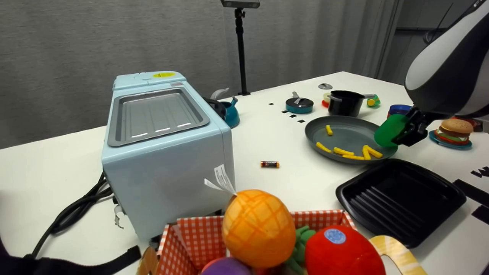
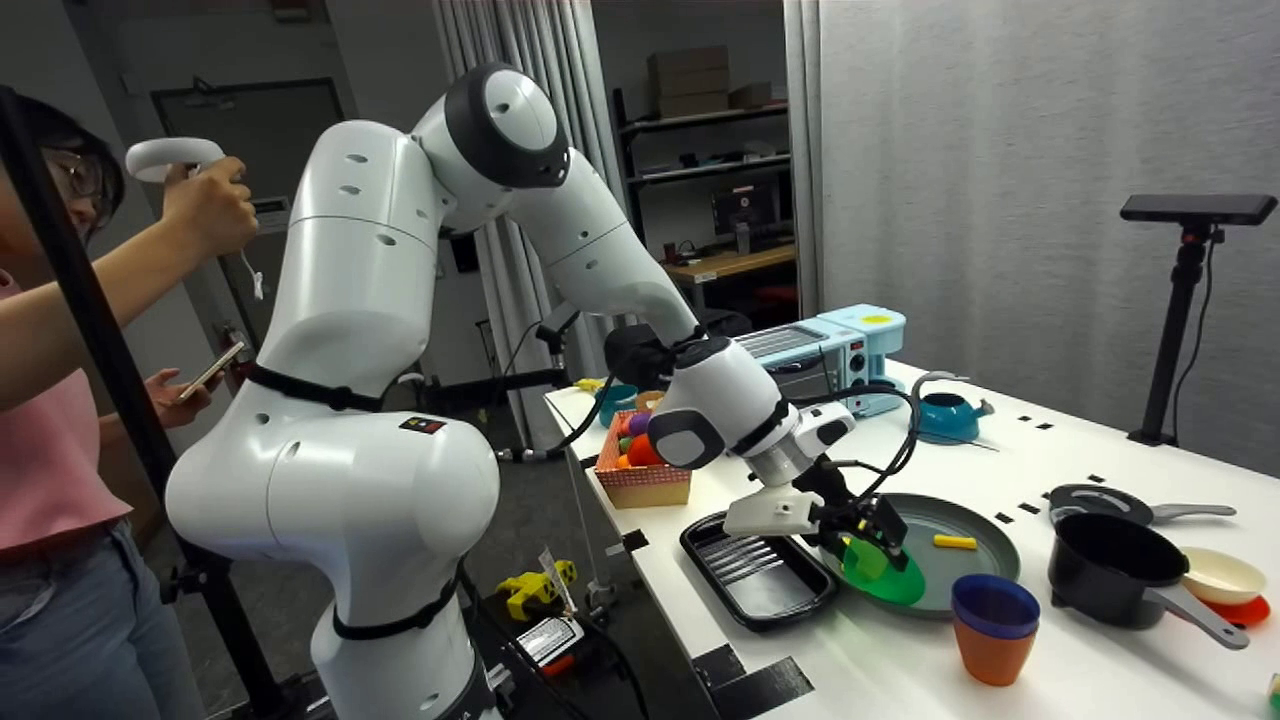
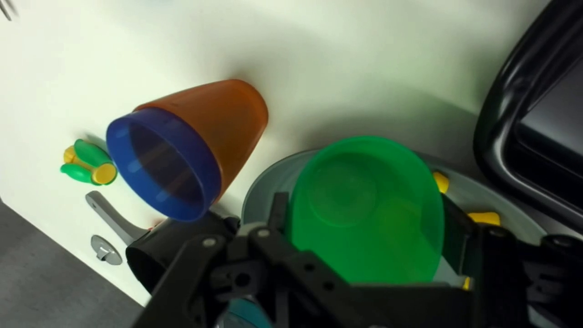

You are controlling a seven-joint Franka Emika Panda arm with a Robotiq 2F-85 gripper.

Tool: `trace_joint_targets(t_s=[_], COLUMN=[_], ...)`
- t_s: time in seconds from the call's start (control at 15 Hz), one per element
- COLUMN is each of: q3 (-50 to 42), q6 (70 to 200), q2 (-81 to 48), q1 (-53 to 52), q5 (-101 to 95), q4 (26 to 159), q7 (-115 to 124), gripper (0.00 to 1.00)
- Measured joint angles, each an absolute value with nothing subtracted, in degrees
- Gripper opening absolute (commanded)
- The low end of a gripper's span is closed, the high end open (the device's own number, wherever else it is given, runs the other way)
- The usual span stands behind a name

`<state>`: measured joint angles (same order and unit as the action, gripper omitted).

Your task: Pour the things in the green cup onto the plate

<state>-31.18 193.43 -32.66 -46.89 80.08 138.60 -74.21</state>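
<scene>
Checked basket (image 1: 200,233) of plush toys (image 1: 259,229) nearest the lens in an exterior view; behind it, starting from the left, light-blue toaster oven (image 1: 179,168), then battery (image 1: 270,164) on the white tabletop (image 1: 267,133). Next rightward, dark plate (image 1: 349,135) with several yellow pieces (image 1: 343,151) lying on it, mostly toward the near edge. Over its right side, green cup (image 1: 389,131), tilted, end effector (image 3: 365,216) clamped around the cup's sides; just beside the plate, black tray (image 1: 401,198); further right, toy burger (image 1: 454,131). Judge the pour as nearly done. Hard to tell about leftovers inside: only a yellowish tint through the green wall in the wrist view. To finish well, tip a little further with the mouth toward the plate's middle, shake gently, grip firmly without crushing the thin-looking wall, avoid knocking the black tray, and bring the cup upright above the plate before any retreat
</scene>
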Motion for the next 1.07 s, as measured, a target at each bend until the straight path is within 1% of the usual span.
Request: trace_joint_targets(t_s=[1.07], q3=[-39.11], q6=[190.18], q2=[-33.86], q1=[-55.19], q5=[79.21], q4=[138.54], q7=[-74.21], gripper=[0.50])
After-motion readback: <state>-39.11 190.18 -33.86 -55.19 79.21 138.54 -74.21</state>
